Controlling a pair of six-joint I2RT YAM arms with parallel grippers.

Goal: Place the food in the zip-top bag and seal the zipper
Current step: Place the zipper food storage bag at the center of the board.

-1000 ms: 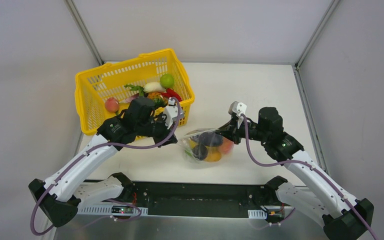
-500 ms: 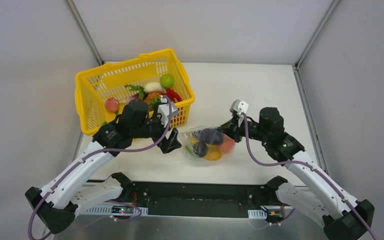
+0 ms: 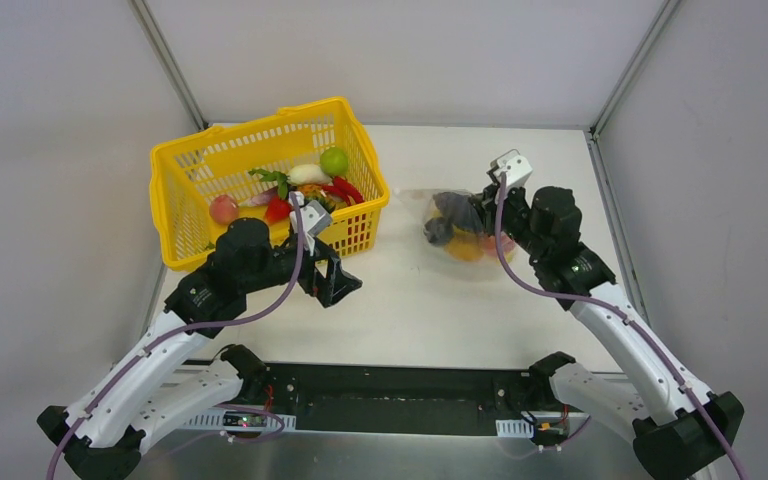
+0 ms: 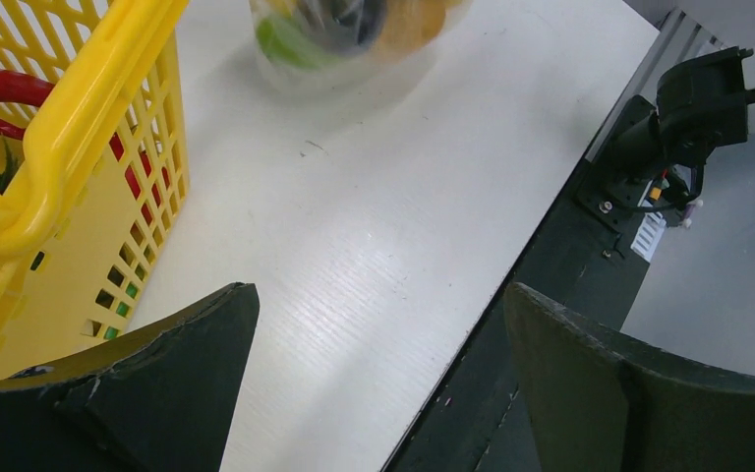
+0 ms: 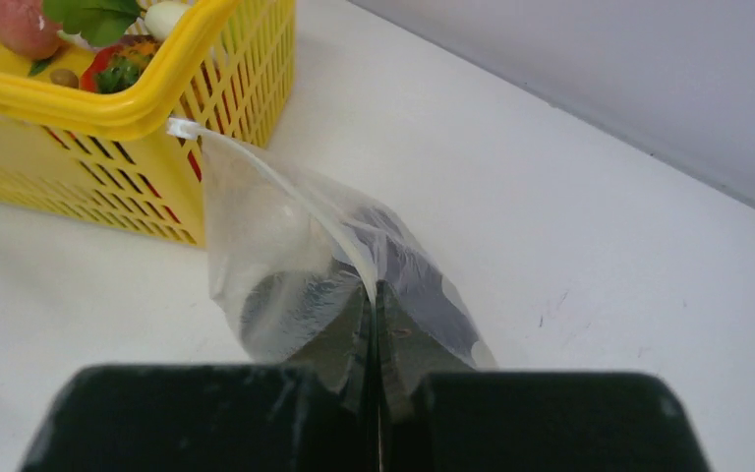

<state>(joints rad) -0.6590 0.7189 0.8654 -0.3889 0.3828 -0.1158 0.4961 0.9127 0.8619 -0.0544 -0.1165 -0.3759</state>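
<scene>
The zip-top bag (image 3: 457, 232) hangs at the table's right, with food inside: a dark eggplant (image 3: 448, 209) and orange pieces (image 3: 467, 247). My right gripper (image 3: 483, 213) is shut on the bag's top edge. In the right wrist view the gripper (image 5: 374, 291) pinches the zipper (image 5: 275, 187), which runs out to the left as a pale strip above the bag (image 5: 275, 265). My left gripper (image 3: 338, 287) stands open in front of the basket, apart from the bag. Between its fingers (image 4: 172, 393) there is only bare table, and the bag (image 4: 349, 34) shows far ahead.
A yellow mesh basket (image 3: 185, 170) stands at the back left with more toy fruit and vegetables in it, among them a green round fruit (image 3: 334, 160). Its wall (image 4: 79, 128) is close on the left gripper's left. The table's near edge and black rail (image 4: 551, 275) lie under that gripper.
The left gripper has opened and let go of the bag. The right gripper has carried the bag up and away, toward the back right.
</scene>
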